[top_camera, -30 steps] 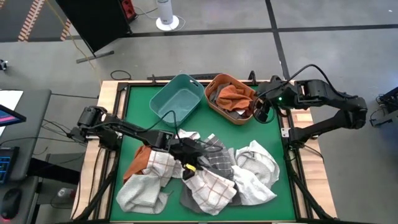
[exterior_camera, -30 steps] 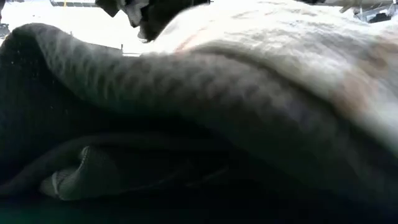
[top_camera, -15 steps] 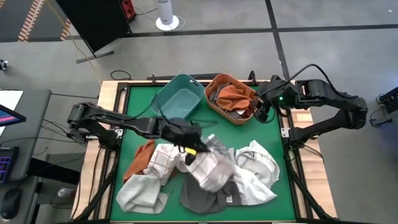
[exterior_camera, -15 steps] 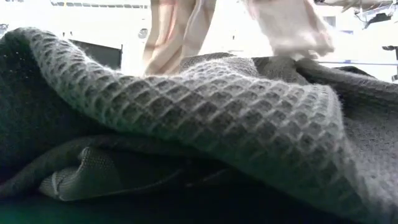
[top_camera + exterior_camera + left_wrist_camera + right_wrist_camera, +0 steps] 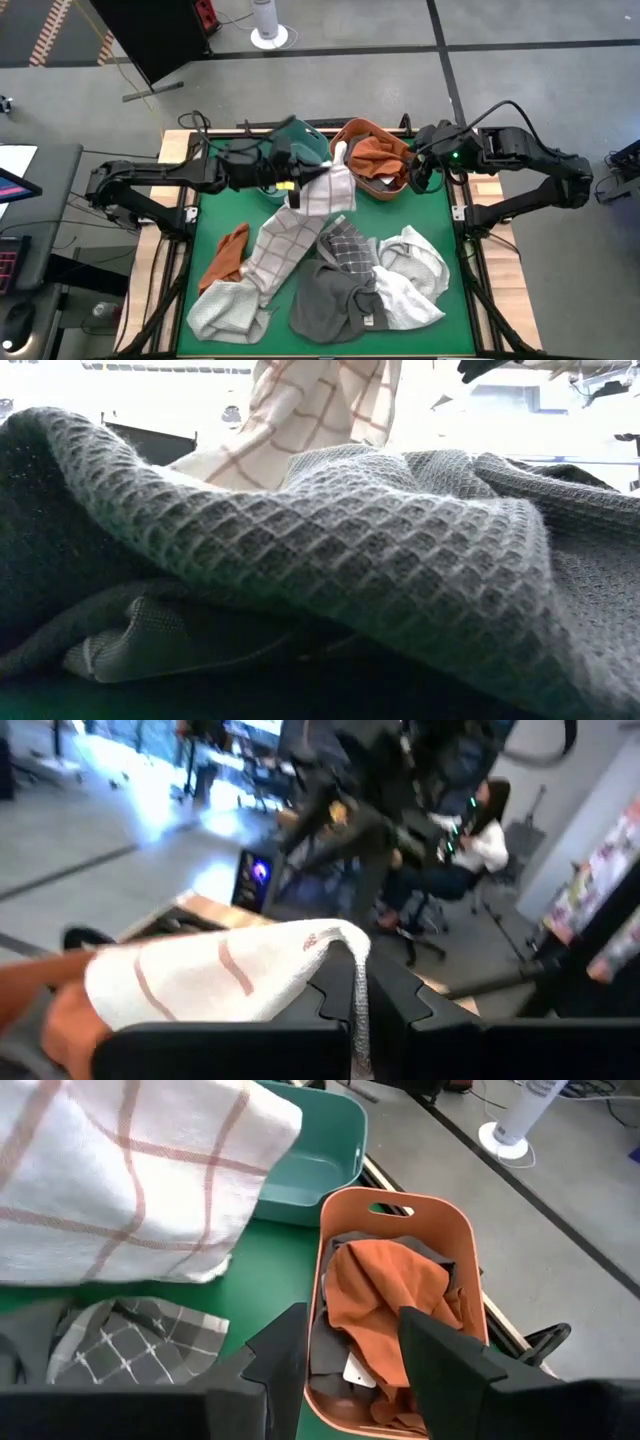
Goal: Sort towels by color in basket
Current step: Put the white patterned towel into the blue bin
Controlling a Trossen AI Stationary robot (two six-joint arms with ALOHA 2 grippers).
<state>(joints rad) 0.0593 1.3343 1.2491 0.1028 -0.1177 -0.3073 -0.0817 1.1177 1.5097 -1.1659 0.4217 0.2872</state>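
We see the checked towel [image 5: 300, 225] hanging long from the left gripper [image 5: 290, 180], which pinches its top end right beside the green basket [image 5: 305, 135]; its tail trails to the worktop pile. The right gripper [image 5: 420, 175], spread, waits beside the orange basket [image 5: 372, 127].

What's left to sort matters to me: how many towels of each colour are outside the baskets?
rust-orange towel: 1
white rust-checked towel, held by the left gripper: 1
dark grey checked towel: 1
plain dark grey towel: 1
pale towels: 2
Total: 6
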